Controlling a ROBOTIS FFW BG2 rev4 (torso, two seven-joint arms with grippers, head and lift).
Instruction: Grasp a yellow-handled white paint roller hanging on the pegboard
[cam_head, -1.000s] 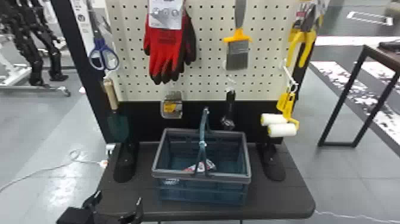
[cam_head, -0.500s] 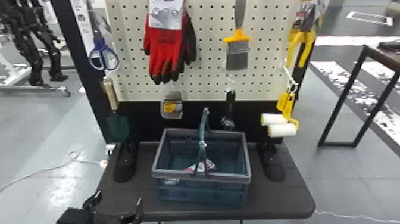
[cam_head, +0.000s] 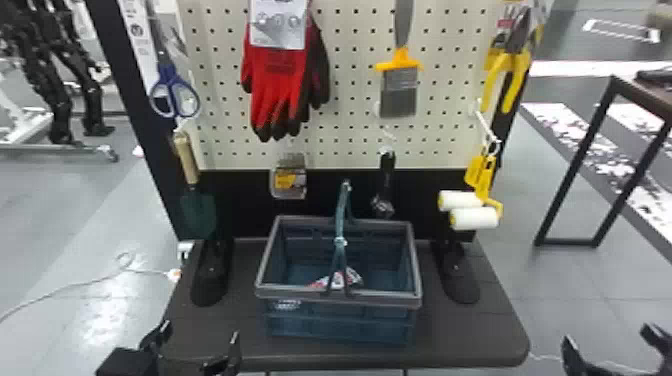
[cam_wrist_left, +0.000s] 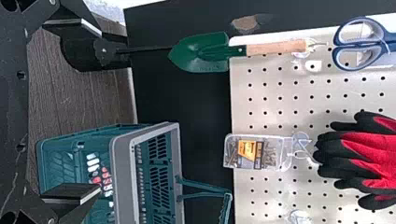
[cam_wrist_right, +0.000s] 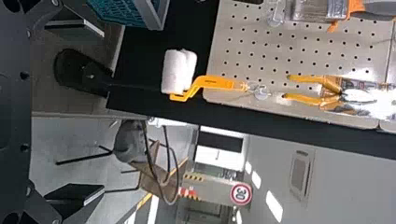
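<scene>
The yellow-handled white paint roller (cam_head: 472, 218) hangs untouched from a hook at the lower right corner of the pegboard (cam_head: 350, 130). Its yellow handle (cam_head: 480, 172) is uppermost and its white rolls lie across the black panel beneath, above the tabletop (cam_head: 465, 330) and to the right of the blue basket (cam_head: 340, 295). Yellow pliers (cam_head: 505, 75) hang higher on the same side. In the right wrist view the roller (cam_wrist_right: 179, 71) sits well ahead of that arm's fingers, with open air between.

The right gripper (cam_head: 606, 337) is low out past the near right corner of the tabletop, well apart from the roller, with its jaws spread wide and holding nothing. The left gripper (cam_head: 197, 335) waits at the near left edge of the tabletop, its jaws likewise wide apart and empty.

As I judge it, the task has barely begun and no part of the grasp is done. The right arm looks the natural one to use, being on the roller's side. What remains is the whole reach: raise the gripper towards the board's right corner, line the jaws up around the yellow handle clear of the hook and the pliers above, then close on it.
</scene>
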